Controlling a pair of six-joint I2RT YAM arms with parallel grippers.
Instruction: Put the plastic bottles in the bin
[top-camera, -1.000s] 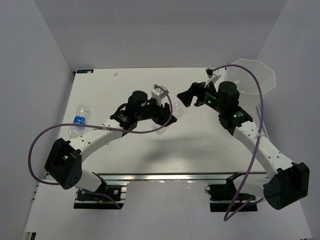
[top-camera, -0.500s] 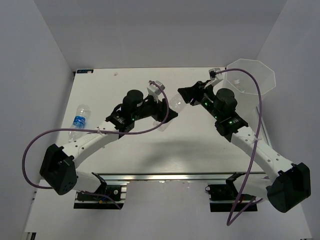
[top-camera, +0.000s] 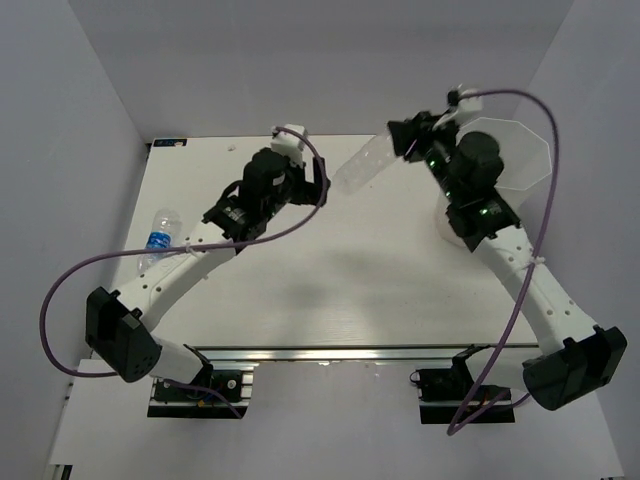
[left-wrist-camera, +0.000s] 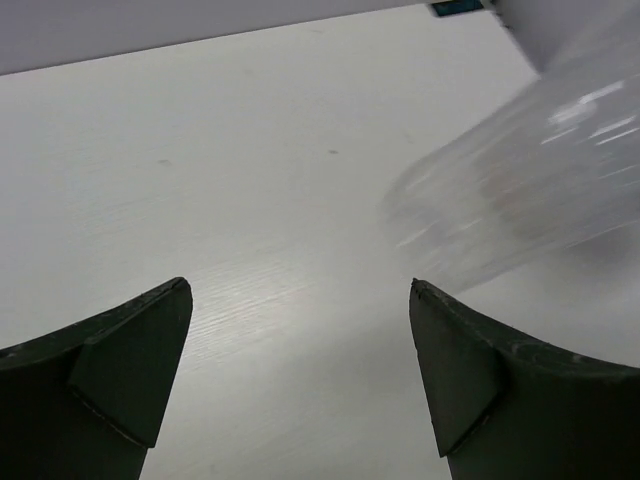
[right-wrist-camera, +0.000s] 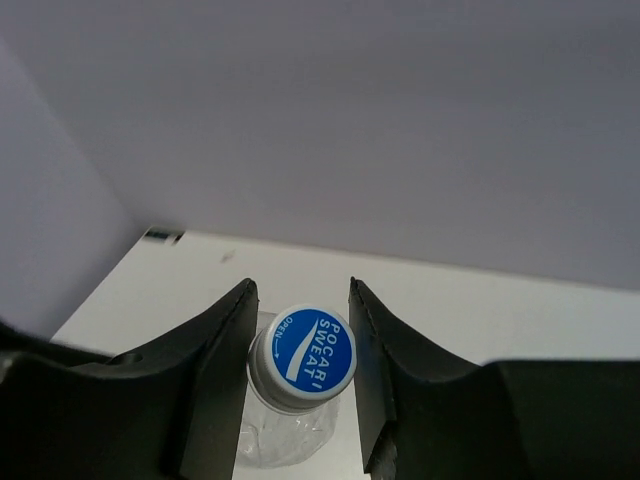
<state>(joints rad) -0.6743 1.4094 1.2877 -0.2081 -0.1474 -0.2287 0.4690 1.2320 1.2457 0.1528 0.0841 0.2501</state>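
A clear plastic bottle (top-camera: 362, 163) hangs slanted in the air above the far middle of the table. My right gripper (top-camera: 405, 136) is shut on its neck. In the right wrist view its blue cap (right-wrist-camera: 305, 355) sits between the fingers of the right gripper (right-wrist-camera: 301, 298). My left gripper (top-camera: 316, 184) stands open just left of the bottle, apart from it. Seen from the left wrist, the left gripper (left-wrist-camera: 300, 300) has nothing between its fingers, and the bottle's blurred body (left-wrist-camera: 530, 190) lies at upper right. Another bottle (top-camera: 158, 238), with a blue label, lies at the table's left edge. The translucent bin (top-camera: 532, 150) stands at the far right, behind the right arm.
Grey walls close in the table on the left, the far side and the right. An aluminium rail (top-camera: 350, 352) carries the arm bases along the near edge. Purple cables (top-camera: 70, 275) loop out from both arms. A small blue tag (top-camera: 168, 141) lies at the far left corner.
The right gripper shut on the bottle's cap end and the left gripper let go and opened. The right arm carried the bottle up and farther away; the left gripper drew back left.
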